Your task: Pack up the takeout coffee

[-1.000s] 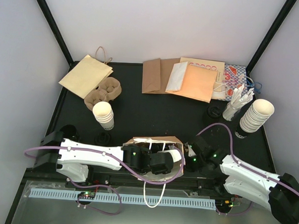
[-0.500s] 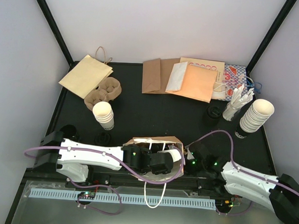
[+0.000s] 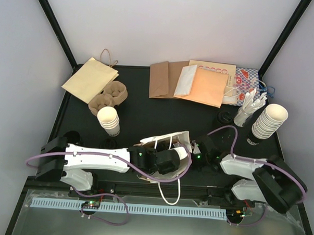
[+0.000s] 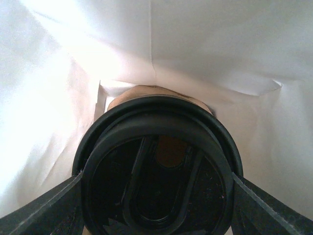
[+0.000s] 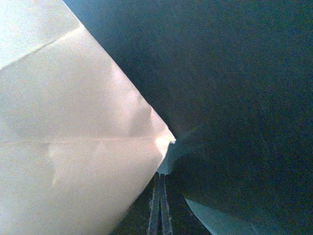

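Takeout coffee [image 4: 156,196] in left fingers [image 4: 44,205], bag [image 4: 220,49] walls close around, right fingers [image 5: 155,215] clenched

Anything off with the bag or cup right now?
The paper bag stands upright, one handle loop dangling past the near edge. The cup looks properly lidded; no spill visible.

1 takeout coffee cup [image 4: 159,191], black sip lid on, inside the white bag [image 4: 220,49], between the fingers [image 4: 44,208].
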`<state>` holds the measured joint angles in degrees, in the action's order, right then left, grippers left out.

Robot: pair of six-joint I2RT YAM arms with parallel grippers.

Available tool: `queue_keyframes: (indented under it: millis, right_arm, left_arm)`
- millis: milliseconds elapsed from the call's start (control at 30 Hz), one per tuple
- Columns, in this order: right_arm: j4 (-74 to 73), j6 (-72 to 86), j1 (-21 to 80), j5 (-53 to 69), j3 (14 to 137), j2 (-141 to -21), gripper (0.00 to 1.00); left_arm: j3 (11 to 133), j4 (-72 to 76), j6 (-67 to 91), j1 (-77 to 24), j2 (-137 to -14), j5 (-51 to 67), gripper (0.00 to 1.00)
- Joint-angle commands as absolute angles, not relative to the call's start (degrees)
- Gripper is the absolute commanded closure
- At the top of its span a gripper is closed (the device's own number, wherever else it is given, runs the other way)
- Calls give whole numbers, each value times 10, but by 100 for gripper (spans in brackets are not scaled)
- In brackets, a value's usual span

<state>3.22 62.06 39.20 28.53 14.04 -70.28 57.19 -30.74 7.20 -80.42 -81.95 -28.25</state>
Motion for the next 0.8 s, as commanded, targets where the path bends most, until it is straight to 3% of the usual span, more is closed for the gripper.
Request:
queue_keyframes:
  millis: [0, 233, 767]
  right_arm:
    - [93, 570, 371, 266, 181, -784, 99]
    - [105, 534, 364, 229, 229, -852, 99]
    - [-199, 393, 347, 67, 245, -622, 98]
  left_arm:
    - [553, -280, 35, -769, -824, -262, 60]
    - [557, -256, 21, -741, -835, -259, 60]
    - [558, -278, 47, -783, -861, -305, 61]
